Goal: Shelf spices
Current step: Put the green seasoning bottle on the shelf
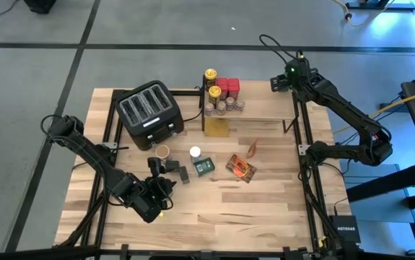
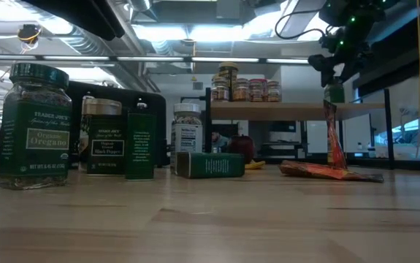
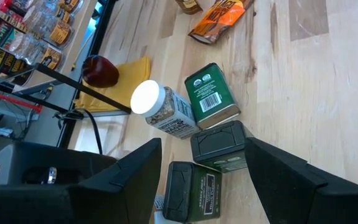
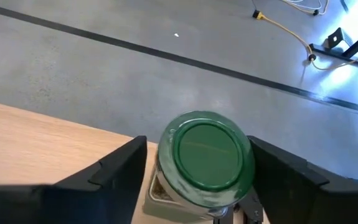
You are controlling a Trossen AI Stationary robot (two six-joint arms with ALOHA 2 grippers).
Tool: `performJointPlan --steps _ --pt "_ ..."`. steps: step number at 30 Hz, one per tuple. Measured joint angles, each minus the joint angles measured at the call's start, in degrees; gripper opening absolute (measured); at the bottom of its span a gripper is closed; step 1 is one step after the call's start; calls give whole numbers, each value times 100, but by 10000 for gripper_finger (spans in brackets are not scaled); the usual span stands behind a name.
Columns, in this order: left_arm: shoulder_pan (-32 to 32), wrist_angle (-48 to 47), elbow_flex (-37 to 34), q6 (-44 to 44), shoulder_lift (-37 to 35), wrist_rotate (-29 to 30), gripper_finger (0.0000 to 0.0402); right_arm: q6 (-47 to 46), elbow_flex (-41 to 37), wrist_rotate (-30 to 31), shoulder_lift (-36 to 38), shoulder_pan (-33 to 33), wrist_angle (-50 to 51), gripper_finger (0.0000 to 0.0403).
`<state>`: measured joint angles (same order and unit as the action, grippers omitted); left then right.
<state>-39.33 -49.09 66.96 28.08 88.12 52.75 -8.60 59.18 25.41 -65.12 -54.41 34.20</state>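
Note:
The shelf [image 1: 258, 120] stands at the table's far side, with several spice jars [image 1: 221, 95] on its left end. A green-lidded jar [image 4: 207, 155] stands upright on the shelf's far right corner [image 2: 334, 93]. My right gripper [image 4: 197, 149] is open, one finger on either side of that jar's lid. My left gripper [image 3: 200, 180] hangs open over the table's near left, above two dark tins [image 3: 219, 146]. More spices stand or lie on the table: a white-lidded jar [image 3: 160, 106], a green tin [image 3: 211, 96] on its side, and foil packets [image 1: 241, 167].
The black toaster [image 1: 148, 112] stands left of the shelf. An oregano jar [image 2: 33, 124] and a pepper jar [image 2: 101, 135] stand near the left arm. A yellow cloth [image 1: 216, 128] lies under the shelf. Bare tabletop [image 1: 265, 209] lies at the near right.

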Motion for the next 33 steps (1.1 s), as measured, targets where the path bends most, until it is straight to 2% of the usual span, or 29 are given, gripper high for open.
performJointPlan --steps 7,14,19,27,33 --pt "0 1 0 0 0 -2 224 110 60 112 0 0 -44 288" --pt "0 1 0 -17 0 -2 224 155 615 176 26 7 211 285" --pt "0 1 0 -22 0 0 224 149 861 -397 44 74 363 285" --pt "0 46 0 -1 0 7 224 494 866 -359 92 1061 -37 285" --pt "0 45 0 0 0 17 224 804 868 -706 92 2253 -229 285"
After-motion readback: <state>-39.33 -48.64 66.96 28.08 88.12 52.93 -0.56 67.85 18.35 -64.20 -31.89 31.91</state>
